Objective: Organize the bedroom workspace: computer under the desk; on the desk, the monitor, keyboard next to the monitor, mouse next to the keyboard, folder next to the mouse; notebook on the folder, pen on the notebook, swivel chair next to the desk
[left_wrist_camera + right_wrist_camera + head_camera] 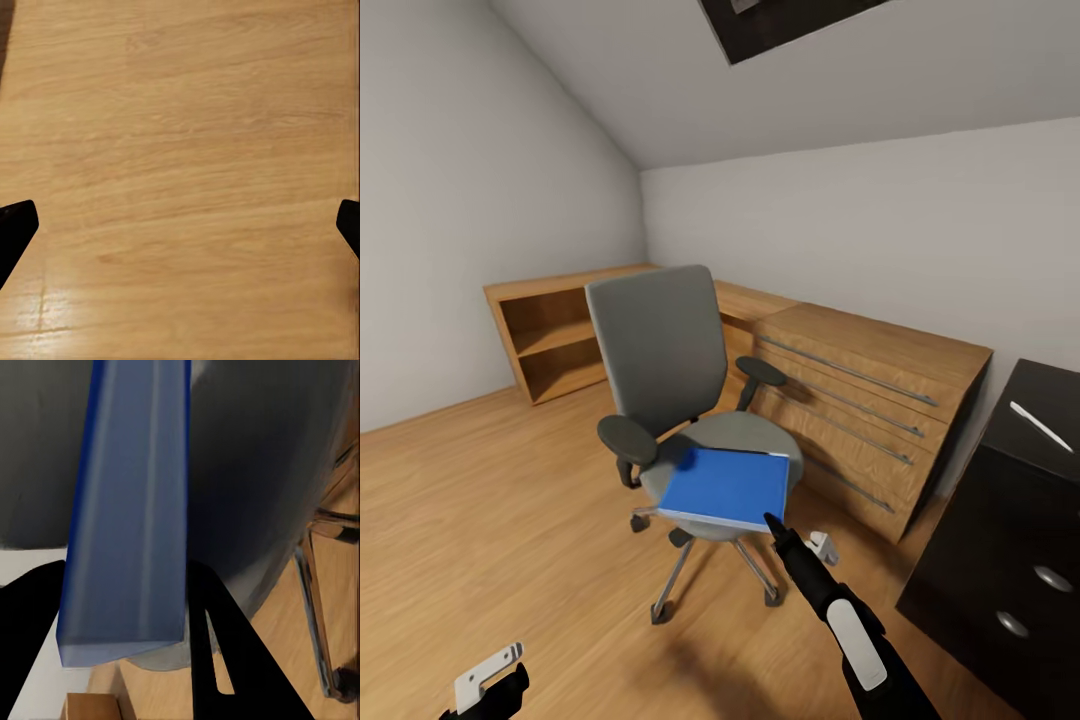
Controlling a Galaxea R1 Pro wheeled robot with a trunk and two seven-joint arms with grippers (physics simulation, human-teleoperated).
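The right pincer (124, 607) is clamped on the folder's (726, 488) corner.
I fear the folder twists free when lifted off the chair (660, 345).

1. Looked over everything, no readable text, label, brand, number or sign anywhere.
2. The blue folder (726, 487) cover is plain, nothing printed on it, and up close in the right wrist view (127, 532) its edge is just as bare.
3. The wooden drawer unit (860, 400) and the black cabinet (1010, 540) have handles and knobs but no markings.
4. The white patch on the right arm (857, 648) carries no lettering I can make out.
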